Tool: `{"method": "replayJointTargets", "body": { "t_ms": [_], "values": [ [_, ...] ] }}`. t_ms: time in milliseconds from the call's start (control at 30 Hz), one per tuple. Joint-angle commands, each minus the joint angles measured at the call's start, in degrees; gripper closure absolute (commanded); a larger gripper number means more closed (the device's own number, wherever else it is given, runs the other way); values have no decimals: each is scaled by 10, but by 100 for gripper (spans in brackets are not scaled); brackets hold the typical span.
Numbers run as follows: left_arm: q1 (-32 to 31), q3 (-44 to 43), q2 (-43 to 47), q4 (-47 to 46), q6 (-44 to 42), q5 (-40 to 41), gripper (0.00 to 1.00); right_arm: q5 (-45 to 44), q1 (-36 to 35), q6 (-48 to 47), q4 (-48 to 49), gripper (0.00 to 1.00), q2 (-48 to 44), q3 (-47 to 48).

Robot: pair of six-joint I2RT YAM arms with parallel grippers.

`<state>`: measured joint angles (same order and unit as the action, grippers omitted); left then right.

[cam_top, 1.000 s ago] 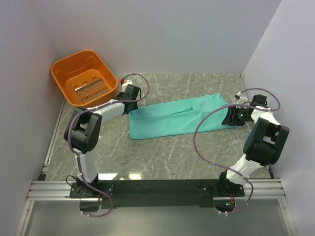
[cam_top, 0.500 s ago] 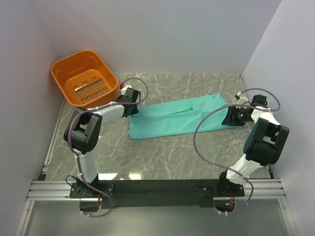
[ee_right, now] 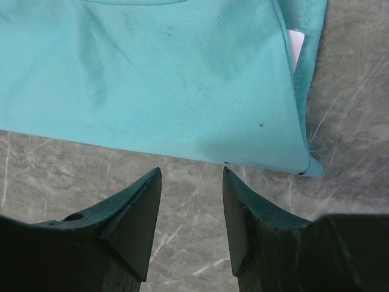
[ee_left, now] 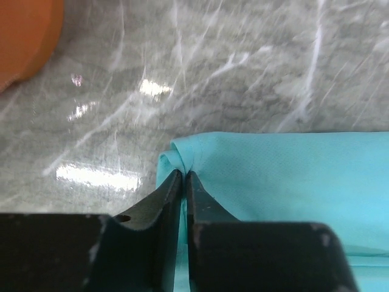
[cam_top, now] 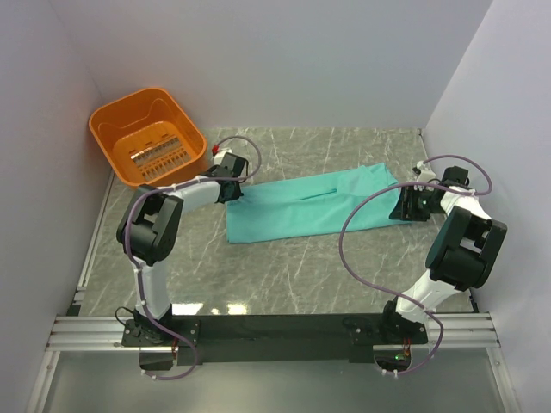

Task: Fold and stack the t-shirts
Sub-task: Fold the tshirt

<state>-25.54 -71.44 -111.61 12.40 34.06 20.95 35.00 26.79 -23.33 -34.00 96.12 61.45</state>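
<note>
A teal-green t-shirt lies folded lengthwise into a long band across the middle of the marble table. My left gripper is at its far left corner, shut on a pinch of the cloth; the left wrist view shows the jaws closed on the shirt's corner. My right gripper is at the shirt's right end, open and empty, its fingertips just short of the shirt's edge. A white label shows near the neck at that end.
An orange plastic basket stands at the far left corner, close behind the left gripper; its rim shows in the left wrist view. White walls close in the table on the left, back and right.
My left gripper has shifted slightly forward and down at the shirt's left corner. The shirt and the right gripper look unchanged.
</note>
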Motion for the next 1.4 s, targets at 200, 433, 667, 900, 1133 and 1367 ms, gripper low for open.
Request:
{"method": "replayJointTargets", "body": {
  "t_ms": [200, 433, 667, 900, 1133, 1367],
  "values": [
    [14, -64, -26, 10, -42, 30, 97, -9, 5, -8, 9, 48, -11, -4],
    [22, -77, -41, 7, -51, 23, 97, -55, 4, 39, 42, 48, -16, -5],
    [26, -84, -42, 3, -52, 18, 97, -91, 5, 106, 61, 48, 22, 17],
    [25, -76, -34, -1, -51, 13, 97, -61, 2, 124, 42, 48, 86, 46],
    [25, -49, -5, -6, -38, 5, 98, -67, 3, 111, 31, 72, 78, 46],
    [23, 58, 77, -29, 11, -20, 98, -96, 3, 79, -14, 98, 100, 124]
  ]
}}
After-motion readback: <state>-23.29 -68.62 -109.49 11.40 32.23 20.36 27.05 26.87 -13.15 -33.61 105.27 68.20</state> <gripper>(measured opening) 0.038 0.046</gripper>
